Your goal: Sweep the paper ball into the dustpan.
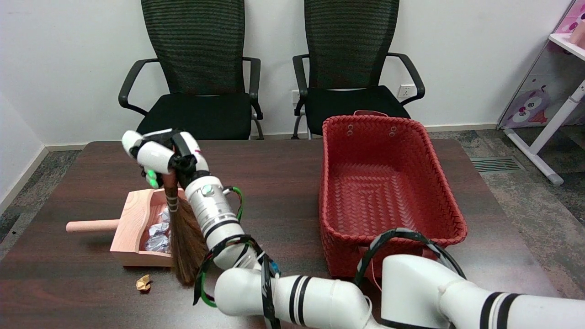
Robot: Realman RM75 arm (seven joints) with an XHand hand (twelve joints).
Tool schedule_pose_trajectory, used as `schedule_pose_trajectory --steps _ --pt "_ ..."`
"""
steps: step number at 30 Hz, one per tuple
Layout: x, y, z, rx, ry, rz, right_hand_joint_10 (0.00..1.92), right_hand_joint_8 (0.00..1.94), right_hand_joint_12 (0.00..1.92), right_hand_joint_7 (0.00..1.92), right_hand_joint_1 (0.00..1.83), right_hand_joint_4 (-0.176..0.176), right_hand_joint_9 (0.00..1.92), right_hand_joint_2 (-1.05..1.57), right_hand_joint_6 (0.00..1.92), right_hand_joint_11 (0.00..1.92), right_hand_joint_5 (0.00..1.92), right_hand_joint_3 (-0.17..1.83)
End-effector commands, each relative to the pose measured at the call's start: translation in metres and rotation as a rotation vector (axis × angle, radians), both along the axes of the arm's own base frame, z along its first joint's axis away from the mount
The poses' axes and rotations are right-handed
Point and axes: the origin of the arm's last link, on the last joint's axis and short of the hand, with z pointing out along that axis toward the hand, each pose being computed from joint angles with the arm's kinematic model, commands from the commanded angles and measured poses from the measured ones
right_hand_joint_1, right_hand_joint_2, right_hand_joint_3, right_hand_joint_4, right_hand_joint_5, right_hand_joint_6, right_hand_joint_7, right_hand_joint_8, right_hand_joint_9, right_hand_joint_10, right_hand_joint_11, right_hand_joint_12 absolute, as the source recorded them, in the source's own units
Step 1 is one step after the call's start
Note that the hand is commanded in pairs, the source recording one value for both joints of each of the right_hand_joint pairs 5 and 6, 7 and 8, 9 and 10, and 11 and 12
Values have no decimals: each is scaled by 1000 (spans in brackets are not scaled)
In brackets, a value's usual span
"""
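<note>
Mid-sweep: right hand (161, 157) fingers clamped on brown bristle broom (185, 242); small tan paper ball (143, 283) outside pale wooden dustpan (132, 219). Next: drag the bristles behind ball.

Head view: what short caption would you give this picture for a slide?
Robot's right hand holds a small broom beside a wooden dustpan of crumpled paper, one paper ball still on the table.

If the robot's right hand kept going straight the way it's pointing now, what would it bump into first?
The right hand, gripping the broom, points up and away toward the table's far left. Nothing on the table seems to lie in that line; beyond the edge stands the left black chair, though depth is hard to judge.
</note>
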Motion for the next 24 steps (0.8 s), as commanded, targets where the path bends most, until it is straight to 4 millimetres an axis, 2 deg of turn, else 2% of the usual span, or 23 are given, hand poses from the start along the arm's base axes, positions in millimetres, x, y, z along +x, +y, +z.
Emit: schedule_pose_trajectory --steps 1,9,13,24 --pt "36 -34 31 0 -423 45 1920 1920 1920 1920 962 176 1920 1571 1920 1920 1920 864" --pt "45 -30 41 12 -538 85 1920 1920 1920 1920 978 176 1920 1571 1920 1920 1920 729" --pt "52 -22 53 -12 -571 141 1920 1920 1920 1920 983 176 1920 1571 1920 1920 1920 706" --pt "79 12 105 -122 -512 321 1920 1920 1920 1920 984 176 1920 1571 1920 1920 1920 749"
